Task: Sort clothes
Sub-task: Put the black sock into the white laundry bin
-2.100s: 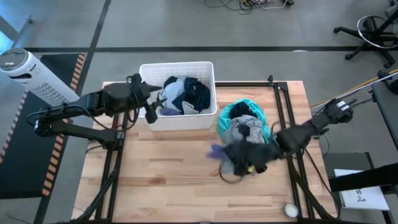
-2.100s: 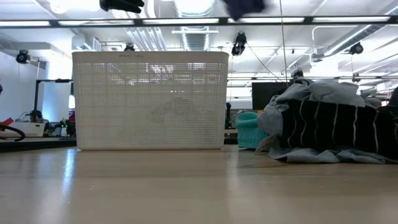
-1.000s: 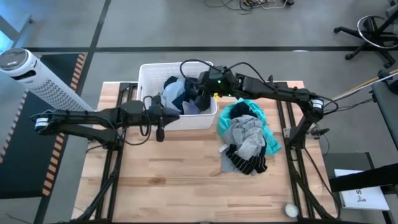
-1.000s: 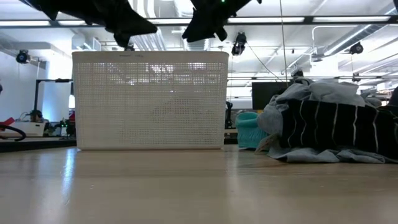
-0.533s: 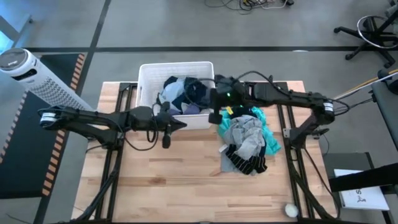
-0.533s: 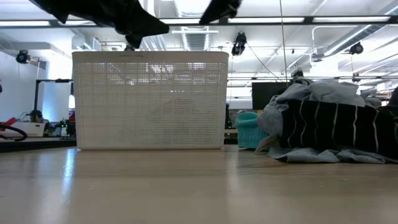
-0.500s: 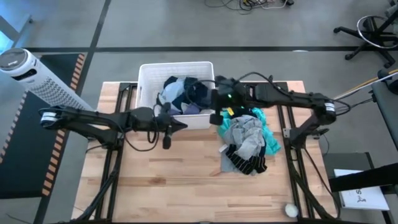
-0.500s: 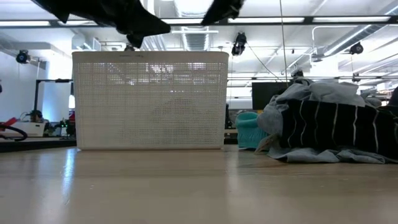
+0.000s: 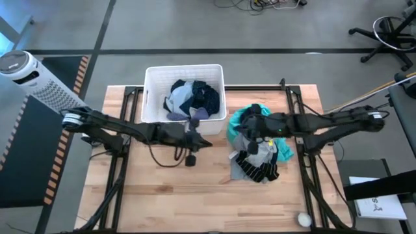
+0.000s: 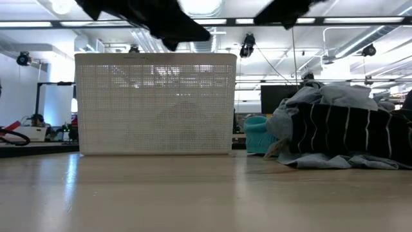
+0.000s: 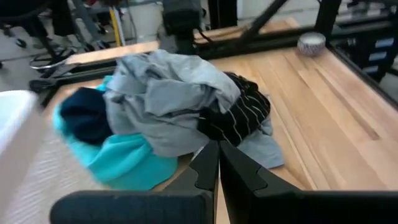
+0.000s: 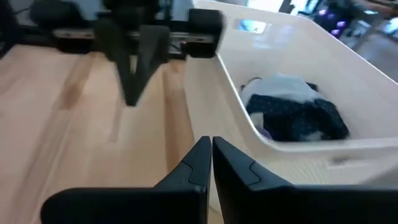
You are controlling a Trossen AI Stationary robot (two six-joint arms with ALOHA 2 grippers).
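Observation:
A pile of clothes (image 9: 260, 146) lies on the wooden table right of the white bin (image 9: 151, 97): grey (image 11: 168, 93), teal (image 11: 124, 158), dark navy (image 11: 84, 115) and black striped (image 11: 239, 118) pieces. More clothes (image 9: 192, 97) lie in the bin, a dotted navy one (image 12: 298, 121) on top. My left gripper (image 9: 205, 143) hangs shut in front of the bin's near right corner, pointing at the pile. My right gripper (image 9: 239, 133) is shut above the pile's left edge, pointing at the bin. Neither holds anything.
A small white round object (image 9: 303, 220) sits at the table's near right corner. Bare wood lies along the near side (image 9: 195, 188). A white tower fan (image 9: 26, 75) stands off the table's far left.
My right gripper has drawn back from above the bin toward the table's near right and now hangs over the pile's left edge. My left gripper has travelled toward the right along the bin's near wall, closer to the pile.

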